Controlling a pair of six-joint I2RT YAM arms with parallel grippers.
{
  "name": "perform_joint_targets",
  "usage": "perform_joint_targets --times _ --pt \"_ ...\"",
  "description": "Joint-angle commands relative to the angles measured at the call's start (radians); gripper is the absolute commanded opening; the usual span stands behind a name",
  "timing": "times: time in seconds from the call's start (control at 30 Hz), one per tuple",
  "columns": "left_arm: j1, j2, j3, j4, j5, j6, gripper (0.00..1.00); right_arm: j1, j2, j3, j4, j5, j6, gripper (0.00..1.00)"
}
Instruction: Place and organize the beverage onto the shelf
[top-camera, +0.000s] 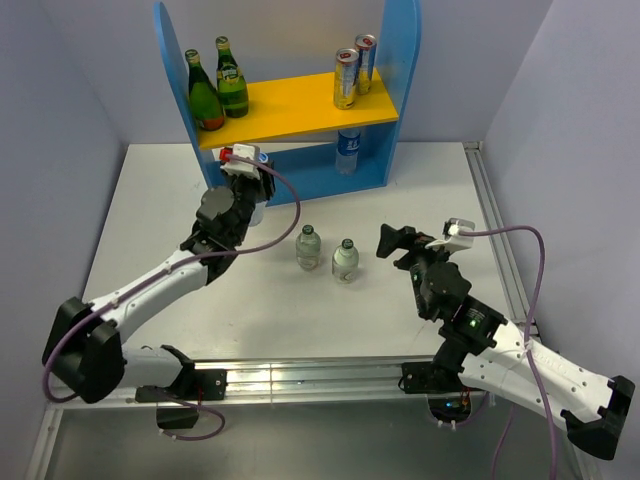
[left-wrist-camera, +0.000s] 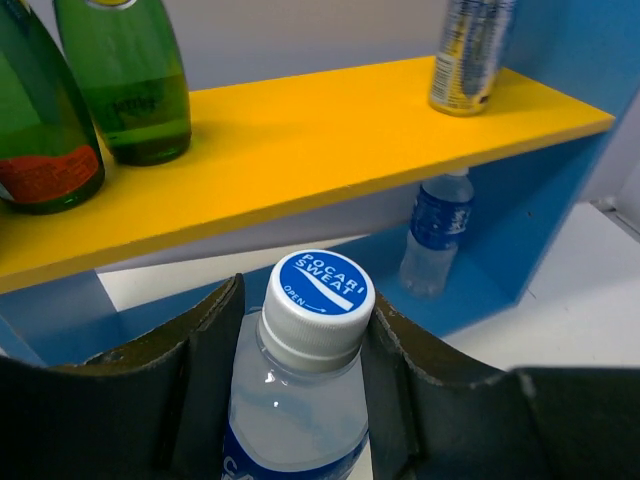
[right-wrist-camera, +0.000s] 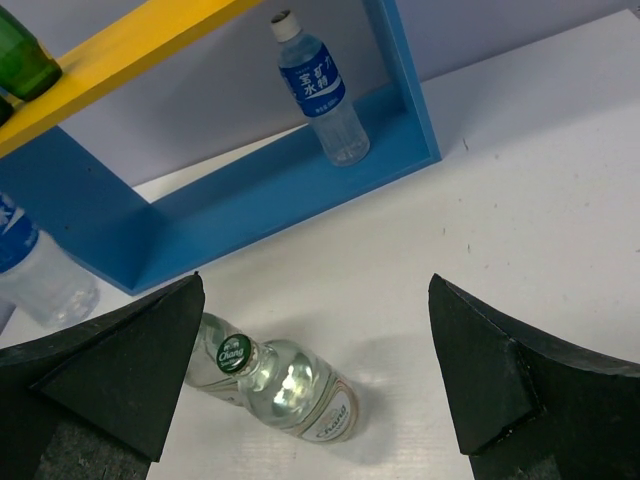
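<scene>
left gripper (left-wrist-camera: 305, 345) clamped on the pocari bottle (left-wrist-camera: 320, 292): hold it upright and ease it into the shelf (left-wrist-camera: 565, 200), under its yellow board (left-wrist-camera: 300, 150).

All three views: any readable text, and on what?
"POCARI SWEAT", "OPEN": blue cap of the held bottle between the left fingers.
"Chang": green cap of the clear bottle, right wrist view.
"宝矿力水特": blue label of the shelf bottle, right wrist view.
Cans, green bottles: labels too blurred to read.

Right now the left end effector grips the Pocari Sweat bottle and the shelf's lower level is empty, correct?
Not empty: the left wrist view shows one blue-labelled water bottle standing on the shelf's lower level. The left end effector does grip the Pocari Sweat bottle.
</scene>
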Motion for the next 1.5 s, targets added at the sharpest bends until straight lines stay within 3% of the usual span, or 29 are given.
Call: perform_joint_targets --times 0.0,0.37,0.53,0.73,1.1,1.47 --pt "0.057 0.042 -0.002 0.390 0.104 -0.092 0.00 0.003 -0.017 -0.013 0.055 0.030 -0.011 1.00" --pt "0.100 0.353 0.004 0.780 0.258 -0.263 0.00 0.005 -0.035 -0.030 0.054 0.033 -0.003 1.00" --pt "0.099 0.534 0.084 0.939 0.298 -0.303 0.00 0.005 -0.044 -0.038 0.060 0.028 -0.003 1.00" --pt "0.090 0.681 0.246 0.929 0.330 -0.333 0.00 0.005 -0.049 -0.044 0.057 0.033 0.000 1.00" --pt "0.044 0.755 0.412 0.881 0.348 -0.265 0.00 0.005 -0.024 -0.050 0.078 0.028 0.001 1.00" --pt "0.040 0.970 0.636 0.912 0.377 -0.297 0.00 0.005 -0.032 -0.067 0.086 0.033 0.004 1.00"
